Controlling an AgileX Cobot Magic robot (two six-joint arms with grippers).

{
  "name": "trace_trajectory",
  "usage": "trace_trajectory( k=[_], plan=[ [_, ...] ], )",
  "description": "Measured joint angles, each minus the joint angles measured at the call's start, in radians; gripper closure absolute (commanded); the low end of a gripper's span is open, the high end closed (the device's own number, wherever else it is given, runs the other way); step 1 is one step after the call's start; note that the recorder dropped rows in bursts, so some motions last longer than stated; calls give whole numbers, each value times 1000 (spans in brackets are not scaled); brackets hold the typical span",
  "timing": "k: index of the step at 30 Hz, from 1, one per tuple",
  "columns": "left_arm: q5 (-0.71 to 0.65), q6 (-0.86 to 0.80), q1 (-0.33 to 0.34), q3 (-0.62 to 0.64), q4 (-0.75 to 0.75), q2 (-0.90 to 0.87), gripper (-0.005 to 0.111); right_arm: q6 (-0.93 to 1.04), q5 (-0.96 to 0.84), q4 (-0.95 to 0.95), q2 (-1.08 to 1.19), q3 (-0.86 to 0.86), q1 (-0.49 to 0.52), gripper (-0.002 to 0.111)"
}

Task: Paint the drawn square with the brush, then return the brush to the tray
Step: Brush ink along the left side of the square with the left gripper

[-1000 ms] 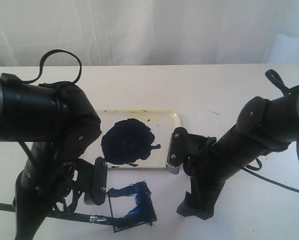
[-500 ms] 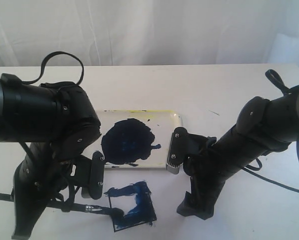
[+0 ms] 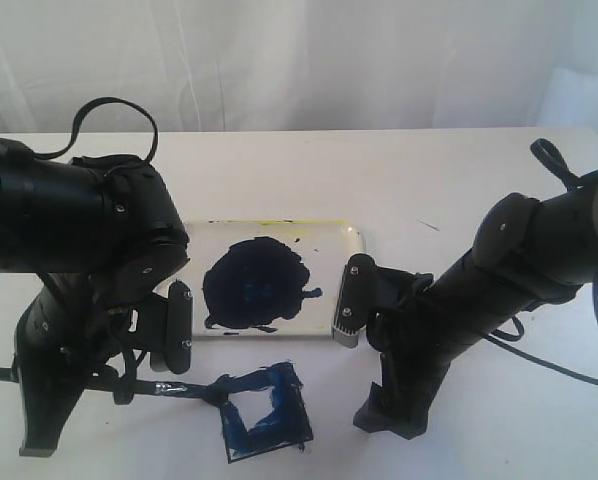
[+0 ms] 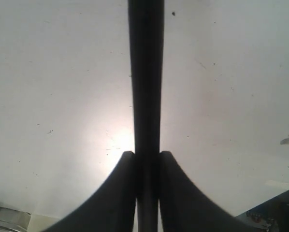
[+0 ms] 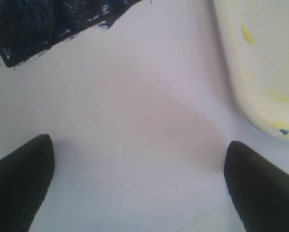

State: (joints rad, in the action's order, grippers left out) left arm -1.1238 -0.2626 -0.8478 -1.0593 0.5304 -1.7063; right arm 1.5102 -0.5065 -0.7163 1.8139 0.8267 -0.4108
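The drawn square [image 3: 266, 410] lies on the white paper just in front of the tray [image 3: 344, 240]; dark blue paint covers its rim and its middle is white. The brush [image 3: 179, 389] runs in from the left, its dark tip touching the square's upper left corner. My left gripper [image 4: 147, 157] is shut on the brush [image 4: 146, 72] handle; in the exterior view its fingers are hidden under the left arm. Right of the square, my right gripper [image 5: 138, 145] hangs open over bare paper, between the painted square [image 5: 43, 24] and a tray [image 5: 260, 58] corner.
A big dark blue paint blob [image 3: 257, 283] fills the tray's middle, and yellow stains mark its far rim. The right arm's wrist block [image 3: 349, 312] sits at the tray's right end. White table stretches behind, with a white curtain beyond.
The left arm has shifted left and slightly back. The brush tip has moved from the square's lower left side up to its upper left corner. The right arm has stayed still.
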Motion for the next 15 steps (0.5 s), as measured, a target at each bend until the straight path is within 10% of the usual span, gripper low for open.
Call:
trace_trajectory(
  k=[15],
  plan=[
    [89, 14, 0, 0, -10, 0, 107, 0, 0, 0, 0, 0, 0, 19]
  ],
)
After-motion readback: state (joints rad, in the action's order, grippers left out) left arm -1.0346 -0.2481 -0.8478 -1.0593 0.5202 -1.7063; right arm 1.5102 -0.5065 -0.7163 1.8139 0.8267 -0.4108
